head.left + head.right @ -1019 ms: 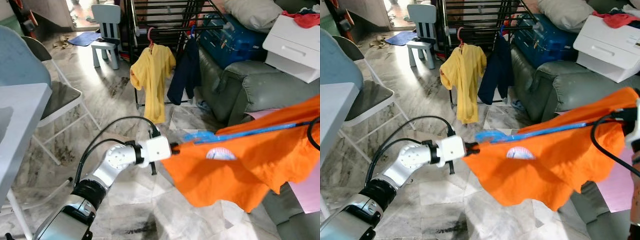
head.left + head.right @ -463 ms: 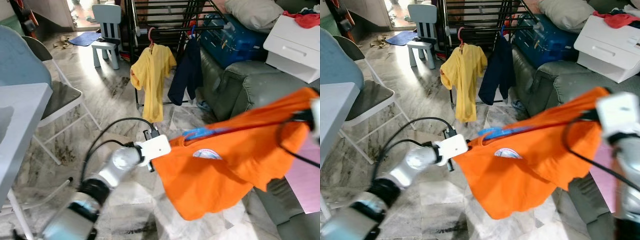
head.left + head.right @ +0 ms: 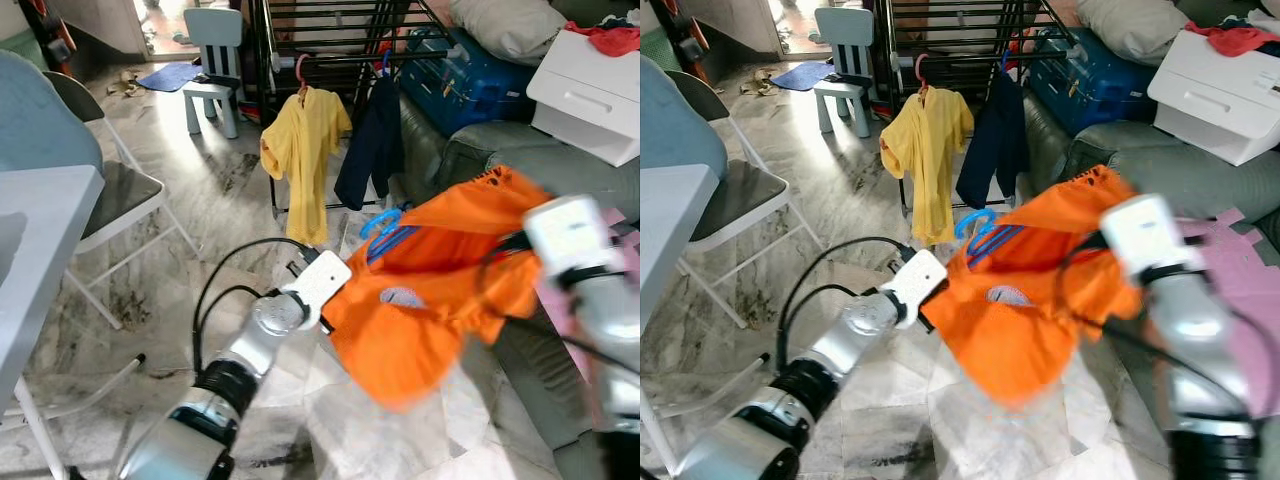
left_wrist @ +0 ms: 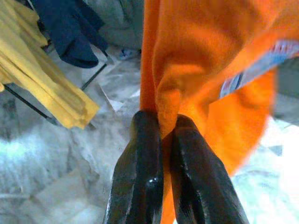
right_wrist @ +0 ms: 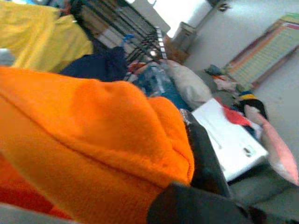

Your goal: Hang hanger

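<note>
**Bringing the right gripper in toward the left one**

The left gripper [image 4: 161, 126] pinches the orange shirt [image 3: 440, 290]; the right gripper [image 5: 196, 140] clamps its other shoulder. The blue hanger [image 3: 385, 225] peeks out. Next, probably, its hook must reach the drying rack [image 3: 330, 40].

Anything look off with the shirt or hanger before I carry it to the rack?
Yes. The orange shirt is bunched up between the left gripper and the right gripper, not hanging flat. The blue hanger sits tilted, its hook poking out at the collar. Neither is on the drying rack yet.
</note>
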### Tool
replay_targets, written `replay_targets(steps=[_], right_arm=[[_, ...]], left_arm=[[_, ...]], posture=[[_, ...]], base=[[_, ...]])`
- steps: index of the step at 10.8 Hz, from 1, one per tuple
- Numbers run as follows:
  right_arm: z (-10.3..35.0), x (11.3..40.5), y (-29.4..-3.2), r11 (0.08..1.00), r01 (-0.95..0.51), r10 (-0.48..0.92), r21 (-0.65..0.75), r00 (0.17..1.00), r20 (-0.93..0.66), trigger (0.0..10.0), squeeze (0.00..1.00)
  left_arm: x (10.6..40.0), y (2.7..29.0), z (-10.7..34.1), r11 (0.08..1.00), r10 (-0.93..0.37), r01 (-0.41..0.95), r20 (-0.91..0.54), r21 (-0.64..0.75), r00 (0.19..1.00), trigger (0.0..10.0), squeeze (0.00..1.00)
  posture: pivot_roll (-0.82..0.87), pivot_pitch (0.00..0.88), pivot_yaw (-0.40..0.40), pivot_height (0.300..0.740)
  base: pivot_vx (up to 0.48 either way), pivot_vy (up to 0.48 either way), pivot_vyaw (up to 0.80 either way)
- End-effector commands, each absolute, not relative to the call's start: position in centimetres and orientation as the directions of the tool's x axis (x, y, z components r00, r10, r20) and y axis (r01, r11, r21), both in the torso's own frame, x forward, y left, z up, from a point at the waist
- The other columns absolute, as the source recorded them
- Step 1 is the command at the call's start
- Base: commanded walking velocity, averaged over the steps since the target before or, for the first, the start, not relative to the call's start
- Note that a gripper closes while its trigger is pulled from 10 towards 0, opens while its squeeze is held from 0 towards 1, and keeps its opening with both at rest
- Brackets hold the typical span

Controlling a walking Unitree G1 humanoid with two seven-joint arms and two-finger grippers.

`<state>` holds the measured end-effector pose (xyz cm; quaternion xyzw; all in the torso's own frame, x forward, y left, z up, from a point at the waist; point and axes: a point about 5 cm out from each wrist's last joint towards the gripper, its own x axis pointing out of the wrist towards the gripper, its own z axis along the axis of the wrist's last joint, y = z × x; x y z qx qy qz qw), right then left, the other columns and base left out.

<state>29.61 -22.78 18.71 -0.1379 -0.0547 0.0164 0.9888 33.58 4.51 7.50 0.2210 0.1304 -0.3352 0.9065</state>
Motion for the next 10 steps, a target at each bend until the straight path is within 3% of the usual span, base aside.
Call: replay_targets(steps=[1,3,5,8,9,10], right_arm=[[18.0,29.3,-20.1,0.956,-0.119,0.144,-0.268,0.987,0.075,0.0,0.0],[16.2,28.6,-18.2,0.939,-0.236,0.24,-0.251,0.971,-0.014,0.0,0.0],[12.6,26.7,-16.7,0.893,-0.381,0.336,-0.238,0.918,-0.211,0.0,0.0],[10.6,25.0,-15.1,0.856,-0.475,0.397,-0.204,0.857,-0.329,0.0,0.0],[9.9,24.6,-15.1,0.827,-0.506,0.398,-0.244,0.835,-0.381,10.0,0.0],[9.5,24.4,-15.5,0.808,-0.52,0.392,-0.277,0.825,-0.406,10.0,0.73]], left_arm=[[34.0,4.0,8.5,0.713,-0.536,0.634,-0.349,0.301,0.769,0.0,0.0],[34.2,4.1,8.6,0.735,-0.52,0.617,-0.35,0.281,0.779,0.0,0.0],[34.7,4.5,9.0,0.766,-0.492,0.585,-0.344,0.264,0.8,0.0,0.0],[35.0,4.7,9.3,0.78,-0.478,0.571,-0.345,0.258,0.808,0.0,0.0],[35.1,4.6,9.5,0.782,-0.478,0.569,-0.341,0.254,0.809,0.0,0.0],[35.1,4.6,9.6,0.781,-0.481,0.57,-0.338,0.253,0.809,0.0,0.0]], posture=[[-0.05,0.0,-0.029,0.74],[-0.05,0.0,-0.03,0.74],[-0.05,0.0,-0.033,0.74],[-0.05,0.0,-0.033,0.74],[-0.04,0.0,-0.034,0.74],[-0.04,0.0,-0.036,0.74]], base=[[0.0,0.0,0.0],[0.0,0.0,0.0],[0.0,0.0,0.0],[0.0,0.0,0.0],[0.0,0.0,0.0],[0.0,0.0,0.0]])
